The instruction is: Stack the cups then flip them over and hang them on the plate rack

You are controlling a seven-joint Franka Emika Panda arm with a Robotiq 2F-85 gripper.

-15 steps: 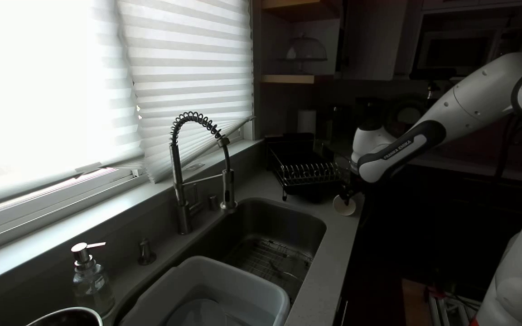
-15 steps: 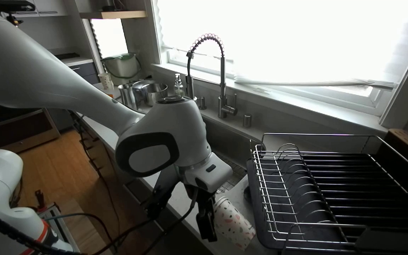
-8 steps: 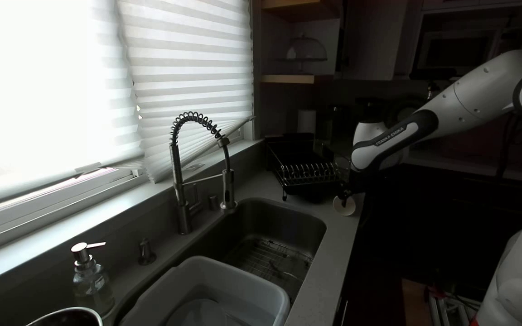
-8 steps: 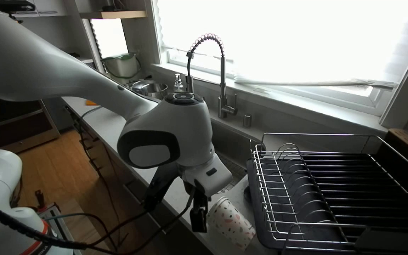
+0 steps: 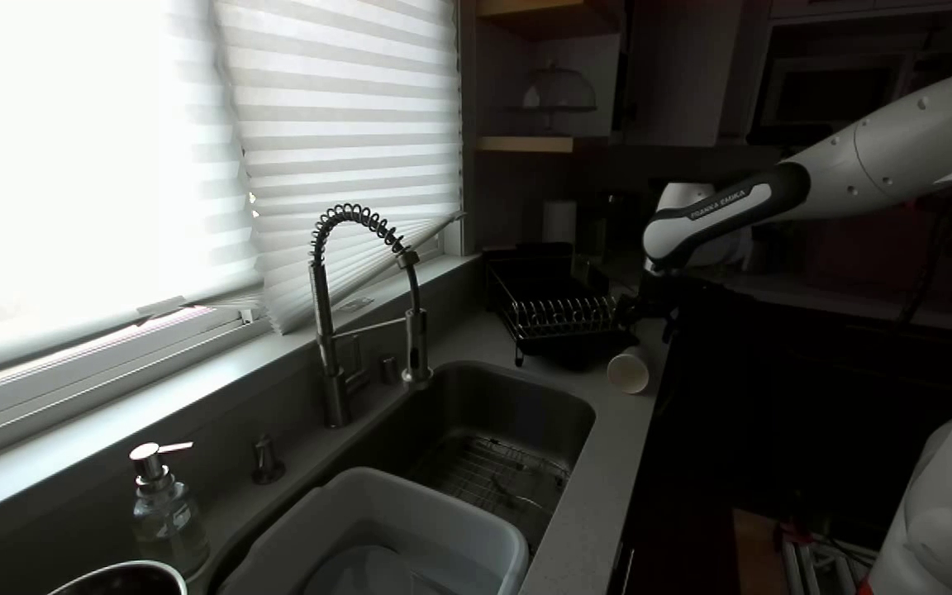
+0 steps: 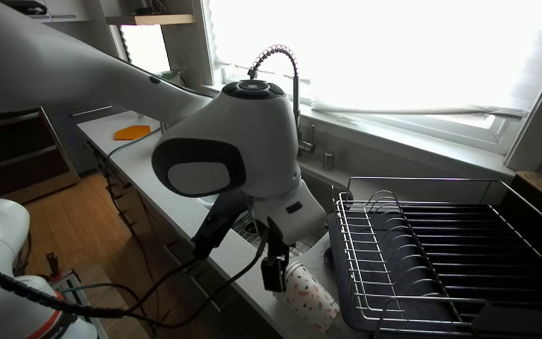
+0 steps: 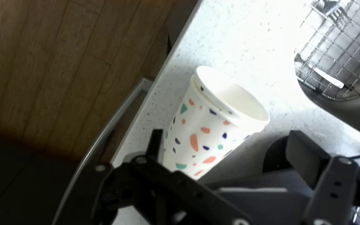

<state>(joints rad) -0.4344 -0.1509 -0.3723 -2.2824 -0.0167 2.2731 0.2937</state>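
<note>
You've just lifted the gripper (image 7: 228,145) away, spread wide and holding nothing, leaving the nested cups (image 6: 309,300) lying on their side, lower middle in an exterior view. Stacking looks done; flipping and hanging on the rack (image 6: 420,245), lower right, remain.

The cups (image 7: 211,125) are white, with lots of little spots in orange, green and dark blue. The inside that shows is plain creamy white. The gripper (image 7: 230,148) is black. The plate rack (image 6: 421,249) is black with shiny silver wires. The robot arm (image 6: 271,146) is white with black patches. The counter (image 7: 230,37) is white with tiny grey dots. The floor (image 7: 42,62) is brown with thin dark lines. The blind (image 5: 344,124) has white and grey stripes.
</note>
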